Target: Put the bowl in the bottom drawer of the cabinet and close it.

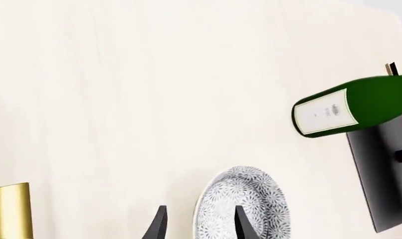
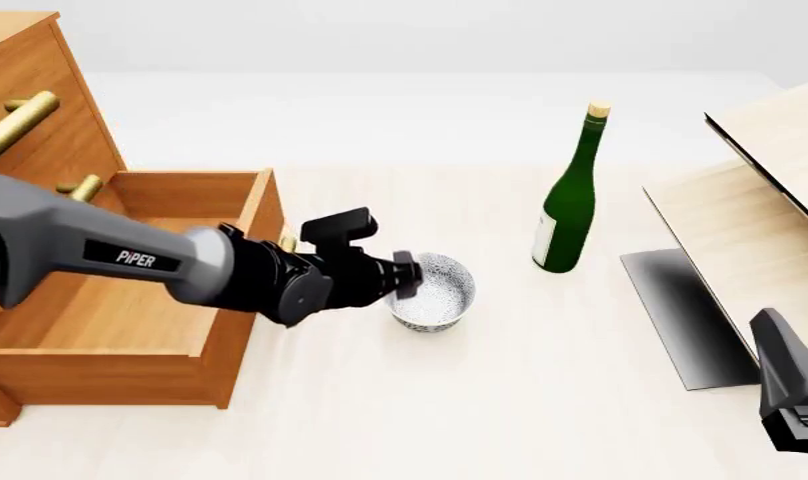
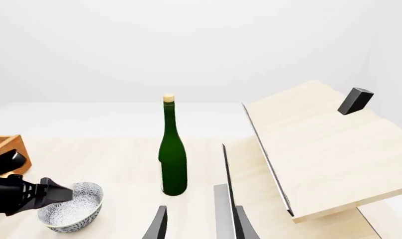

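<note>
The near rim of the bowl (image 2: 432,291) was covered in the front view by the left gripper (image 2: 407,275), so contact could not be judged; its fingers possibly straddled the rim. The cabinet (image 2: 37,90) was cut off at the left edge. Only a dark part of the right arm (image 2: 791,385) was shown, its gripper out of frame there.

Upright speckled bowl (image 2: 432,291) beside open bottom drawer (image 2: 117,300)

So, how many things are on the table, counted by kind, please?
Bowl: 1
Green bottle: 1
Wooden cabinet, with its bottom drawer open: 1
Pale board structure: 1
Total: 4
</note>
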Controlling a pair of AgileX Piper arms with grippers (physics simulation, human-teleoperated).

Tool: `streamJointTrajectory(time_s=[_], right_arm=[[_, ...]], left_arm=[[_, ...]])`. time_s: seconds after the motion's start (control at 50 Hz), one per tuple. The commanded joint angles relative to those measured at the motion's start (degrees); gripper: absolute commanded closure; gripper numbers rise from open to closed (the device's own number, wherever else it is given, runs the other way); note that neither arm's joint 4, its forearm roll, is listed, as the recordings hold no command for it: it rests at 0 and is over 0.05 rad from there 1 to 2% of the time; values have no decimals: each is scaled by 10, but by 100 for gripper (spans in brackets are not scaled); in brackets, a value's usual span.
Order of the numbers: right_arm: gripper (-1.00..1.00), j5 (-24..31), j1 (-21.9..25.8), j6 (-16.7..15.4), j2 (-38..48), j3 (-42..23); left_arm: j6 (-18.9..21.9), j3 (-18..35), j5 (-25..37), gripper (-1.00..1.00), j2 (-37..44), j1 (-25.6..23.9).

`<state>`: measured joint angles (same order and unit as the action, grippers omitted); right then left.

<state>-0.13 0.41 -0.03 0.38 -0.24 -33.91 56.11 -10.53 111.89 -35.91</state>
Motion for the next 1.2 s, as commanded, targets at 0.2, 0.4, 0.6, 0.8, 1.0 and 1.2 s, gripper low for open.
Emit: streamJointTrajectory(time_s=[0.2,0.4,0.6,0.8,1.0,1.2], right_arm=[[-100,0,0,0,0,0],[-100,0,0,0,0,0],[-100,0,0,0,0,0],[-100,0,0,0,0,0],[-100,0,0,0,0,0],[-100,0,0,0,0,0]], left_arm=[[3,-4,-7,100,4,-3],[17,-11,-10,100,-17,7],[26,-22,-16,100,-46,8],[40,-28,-18,100,-62,18],[55,-38,-15,100,-86,26],[61,-50,-16,100,-103,29]])
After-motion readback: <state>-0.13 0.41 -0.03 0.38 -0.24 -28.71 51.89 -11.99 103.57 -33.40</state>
